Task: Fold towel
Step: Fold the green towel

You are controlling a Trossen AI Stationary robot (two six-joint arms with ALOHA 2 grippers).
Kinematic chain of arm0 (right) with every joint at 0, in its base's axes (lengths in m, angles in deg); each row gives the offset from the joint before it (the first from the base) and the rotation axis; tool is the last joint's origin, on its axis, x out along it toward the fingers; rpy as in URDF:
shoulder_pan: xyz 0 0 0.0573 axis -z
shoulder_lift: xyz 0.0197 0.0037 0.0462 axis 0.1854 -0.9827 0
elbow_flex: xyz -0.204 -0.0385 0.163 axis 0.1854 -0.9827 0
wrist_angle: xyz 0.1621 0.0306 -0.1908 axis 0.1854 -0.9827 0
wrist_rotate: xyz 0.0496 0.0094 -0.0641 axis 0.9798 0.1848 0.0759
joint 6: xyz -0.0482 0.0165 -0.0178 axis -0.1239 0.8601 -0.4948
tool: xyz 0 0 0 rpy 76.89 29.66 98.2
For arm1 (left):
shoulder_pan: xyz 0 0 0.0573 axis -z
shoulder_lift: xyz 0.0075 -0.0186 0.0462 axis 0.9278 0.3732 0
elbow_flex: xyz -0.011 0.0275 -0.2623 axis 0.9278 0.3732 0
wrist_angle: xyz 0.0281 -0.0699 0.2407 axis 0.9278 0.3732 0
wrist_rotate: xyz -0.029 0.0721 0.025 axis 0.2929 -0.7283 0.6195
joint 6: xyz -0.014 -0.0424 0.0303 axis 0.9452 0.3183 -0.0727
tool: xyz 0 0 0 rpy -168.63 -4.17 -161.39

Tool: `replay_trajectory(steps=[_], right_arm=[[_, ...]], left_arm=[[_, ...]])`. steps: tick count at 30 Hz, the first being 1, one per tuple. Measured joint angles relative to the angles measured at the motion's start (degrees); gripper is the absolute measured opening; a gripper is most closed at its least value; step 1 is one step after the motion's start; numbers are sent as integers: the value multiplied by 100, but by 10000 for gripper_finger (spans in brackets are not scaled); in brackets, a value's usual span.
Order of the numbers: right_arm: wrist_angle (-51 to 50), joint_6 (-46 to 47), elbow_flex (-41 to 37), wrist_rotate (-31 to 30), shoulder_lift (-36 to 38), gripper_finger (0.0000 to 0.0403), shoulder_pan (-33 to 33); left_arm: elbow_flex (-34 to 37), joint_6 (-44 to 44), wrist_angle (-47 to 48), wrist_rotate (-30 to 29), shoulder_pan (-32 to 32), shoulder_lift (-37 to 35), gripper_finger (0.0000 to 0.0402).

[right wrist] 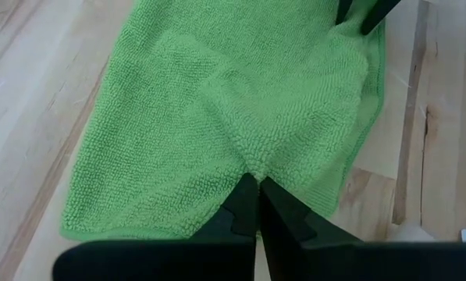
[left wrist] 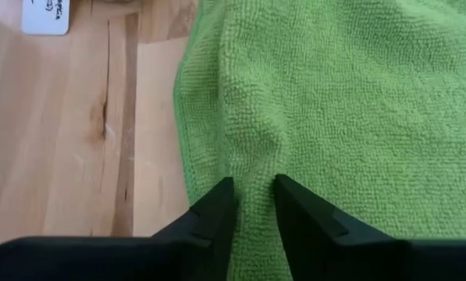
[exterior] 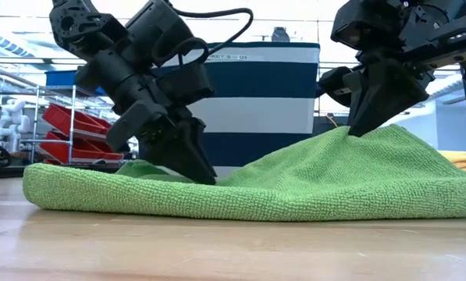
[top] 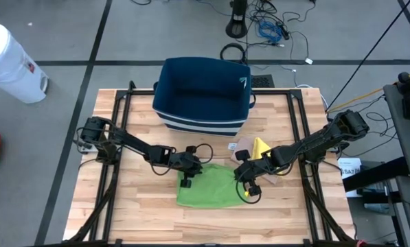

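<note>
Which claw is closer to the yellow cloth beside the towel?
Right. The right claw pinches the green towel at its edge just below the yellow cloth; the left claw is at the towel's opposite side.

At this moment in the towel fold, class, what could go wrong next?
1. The right gripper pinches only a small ridge of the green towel; it might slip free when lifted.
2. The left gripper straddles a fold with a gap between its fingers, so one side could lag and the fold go crooked.
</note>
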Motion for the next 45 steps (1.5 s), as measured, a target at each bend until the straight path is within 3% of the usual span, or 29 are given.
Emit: replay_trajectory(steps=[7,16,29,41,45], right_arm=[[-3,-2,0,0,0,0,-2],[-19,0,0,0,0,0,-2],[-64,-52,0,-2,0,0,-2],[26,-465,0,-207,0,0,133],[29,-589,0,-619,0,0,170]], left_arm=[[0,-109,-29,-2,1,0,86],[0,-180,-95,22,29,-2,6],[2,-278,287,-181,477,-962,2],[-32,177,1627,-1123,1035,-1633,1],[-342,166,1706,-1355,1065,-1646,1]])
